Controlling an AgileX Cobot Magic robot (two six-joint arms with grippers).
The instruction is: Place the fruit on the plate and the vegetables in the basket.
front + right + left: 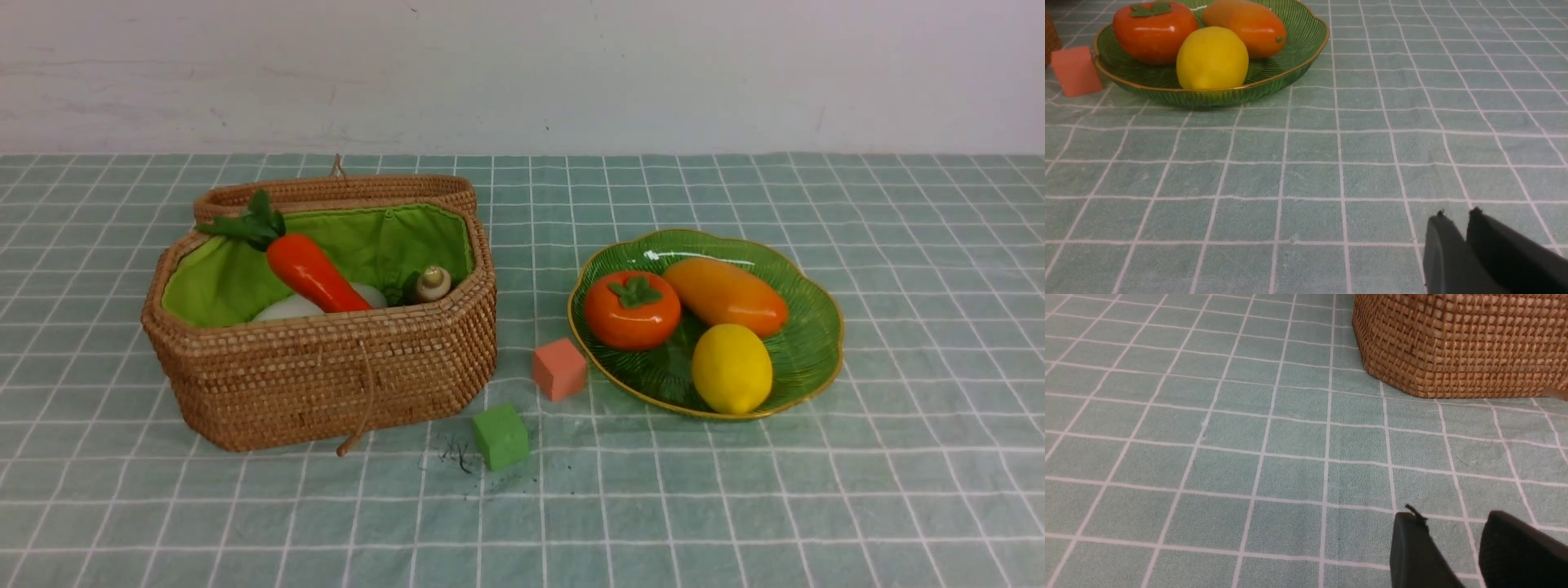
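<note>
Looks basically sorted: glossy mango, persimmon and lemon fruit sit on the scalloped green glass plate, and the orange carrot and white radish vegetables are inside the brown wicker basket. The left gripper has its jaws spread with nothing between them; the right gripper is nearly pressed together and also empty (both low over the checked cloth). Best move, I reckon: back both arms off gently and don't nudge the plate.

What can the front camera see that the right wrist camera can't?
Only the front view shows inside the brown woven wicker basket: the orange toy carrot lying on a white toy radish, plus the small green cube. Only the right wrist view shows the right gripper, holding nothing. Both show the green glass plate with the yellow lemon, persimmon, mango, and the pink cube.
</note>
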